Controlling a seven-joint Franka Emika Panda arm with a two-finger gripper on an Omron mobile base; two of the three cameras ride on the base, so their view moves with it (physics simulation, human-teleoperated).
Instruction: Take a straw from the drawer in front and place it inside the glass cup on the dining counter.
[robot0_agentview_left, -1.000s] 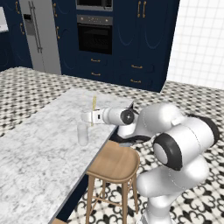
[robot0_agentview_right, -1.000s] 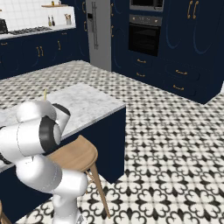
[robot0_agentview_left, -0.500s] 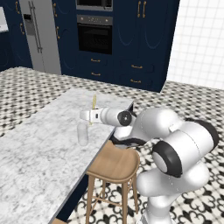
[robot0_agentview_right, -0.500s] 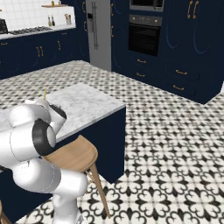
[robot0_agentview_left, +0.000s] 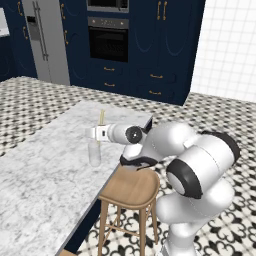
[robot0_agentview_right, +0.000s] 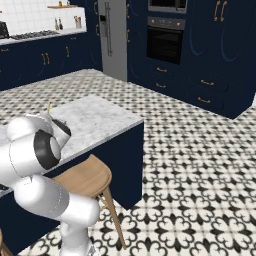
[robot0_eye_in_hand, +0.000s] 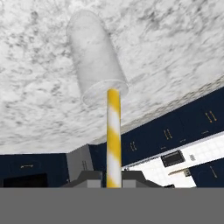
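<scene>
In the left base view, the white arm reaches from the lower right toward the middle left of the frame, its gripper (robot0_agentview_left: 98, 133) hanging over the long white-grey speckled marble dining counter (robot0_agentview_left: 45, 170). The thin pale yellow straw (robot0_agentview_left: 101, 119) stands upright out of the gripper, and the small clear glass cup (robot0_agentview_left: 94, 153) sits on the marble just below and slightly left of it. Compared with a second ago, the hand has drifted left, from beside the cup to nearly above it; I judge the carry is over and the fine lining-up has begun. A round wooden stool (robot0_agentview_left: 131, 186) stands under the forearm.

In the right base view, the arm's bulk fills the left side, and the straw's top (robot0_agentview_right: 49, 108) pokes up above the arm at the left, against the patterned floor beyond the counter (robot0_agentview_right: 100, 120).

In the hand view, the straw (robot0_eye_in_hand: 113, 135), here striped yellow and white, rises from the bottom centre, pinched between the two dark fingertips (robot0_eye_in_hand: 89, 178), which are pressed tight onto it. Its far end overlaps the rim of the glass cup (robot0_eye_in_hand: 94, 57), which lies in the upper middle of the frame on the marble (robot0_eye_in_hand: 175, 52). Whether the tip sits truly over the mouth I cannot tell. It is not yet inside, so lowering and release remain.
</scene>
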